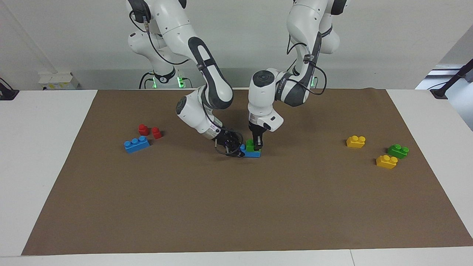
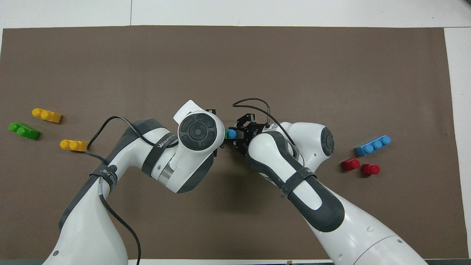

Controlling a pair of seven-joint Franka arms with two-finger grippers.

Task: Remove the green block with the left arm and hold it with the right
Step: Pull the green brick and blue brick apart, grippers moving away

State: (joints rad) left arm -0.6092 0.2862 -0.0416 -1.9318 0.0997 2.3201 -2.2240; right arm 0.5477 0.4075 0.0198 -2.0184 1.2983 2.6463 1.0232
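Facing view: green block [image 1: 251,145] seated on a blue brick [image 1: 251,152] mid-counter, pinched by the left tool [image 1: 257,142] from above. Right tool [image 1: 230,143] low alongside, clamped on the blue brick's end toward the right arm. Spare green brick [image 1: 398,150] near the yellow ones (not the target).

Overhead view: only slivers of green block [image 2: 226,133] and blue brick [image 2: 232,134] visible between the wrists.

Step in hand: both grips set. Next, likely a pull apart, each arm keeping its brick.
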